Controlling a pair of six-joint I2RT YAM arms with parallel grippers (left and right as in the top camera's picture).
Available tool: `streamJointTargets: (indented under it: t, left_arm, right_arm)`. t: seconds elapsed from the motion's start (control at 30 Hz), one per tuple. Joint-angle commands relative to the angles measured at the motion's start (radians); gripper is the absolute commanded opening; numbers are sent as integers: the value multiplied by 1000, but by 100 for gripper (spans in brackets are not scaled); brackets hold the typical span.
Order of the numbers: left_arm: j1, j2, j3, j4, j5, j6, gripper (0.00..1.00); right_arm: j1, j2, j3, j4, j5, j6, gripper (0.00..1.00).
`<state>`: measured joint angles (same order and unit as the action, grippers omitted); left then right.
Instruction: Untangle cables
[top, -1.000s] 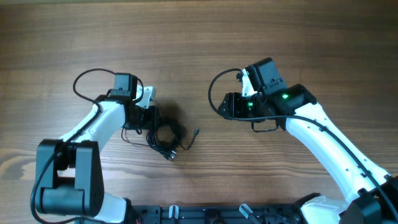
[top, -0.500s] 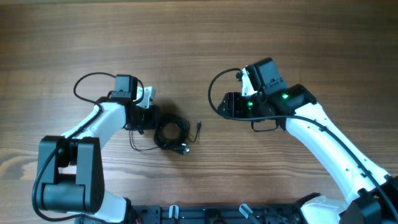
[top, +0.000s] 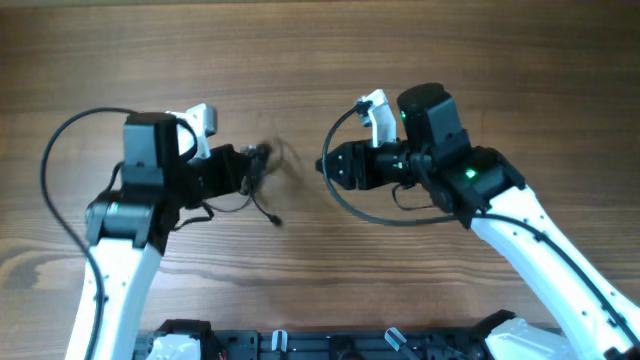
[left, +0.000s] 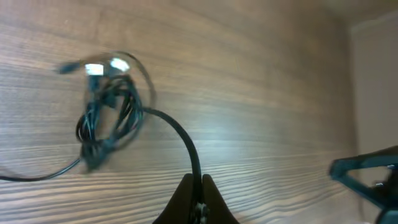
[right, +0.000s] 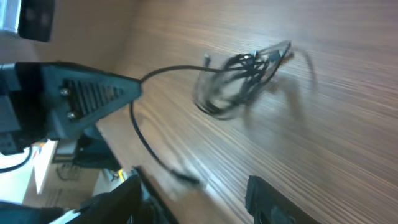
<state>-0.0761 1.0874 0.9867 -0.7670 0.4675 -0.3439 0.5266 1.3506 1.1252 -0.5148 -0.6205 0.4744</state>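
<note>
The cables are a tangled bundle of thin black cords with pale plug tips, blurred and dangling over the wooden table. My left gripper is shut on one cord that arcs from its tips up to the bundle. In the overhead view the left gripper holds the cables near the table's middle, and a loose cord end trails below. My right gripper faces the bundle from the right, a short way off. Its own view shows the right gripper open, the cables ahead and a plug end near its left finger.
Thick black arm cables loop beside each arm, one to the left and one below the right gripper. The arms' base rail runs along the near edge. Bare wood table stretches beyond both grippers.
My left gripper shut on a cord and pulled the bundle up off the table toward the far side. My right gripper swung left toward the bundle, its jaws narrowing a little.
</note>
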Motion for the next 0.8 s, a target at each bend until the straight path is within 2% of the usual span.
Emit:
streamJointTargets:
  t: [0.0, 0.13, 0.27, 0.57, 0.77]
  left_arm:
    - [0, -81, 5, 32, 37, -72, 4]
    - [0, -125, 9, 92, 51, -155, 4]
    - [0, -153, 42, 159, 150, -209, 4]
    - [-1, -155, 49, 150, 180, -215, 4]
    - [0, -155, 49, 142, 180, -215, 4]
  right_arm:
    - [45, -5, 19, 20, 28, 97, 53]
    - [84, 18, 19, 37, 76, 136, 53]
    - [93, 89, 19, 45, 97, 197, 53]
    - [159, 198, 19, 172, 162, 262, 47]
    - [175, 323, 19, 246, 304, 259, 24]
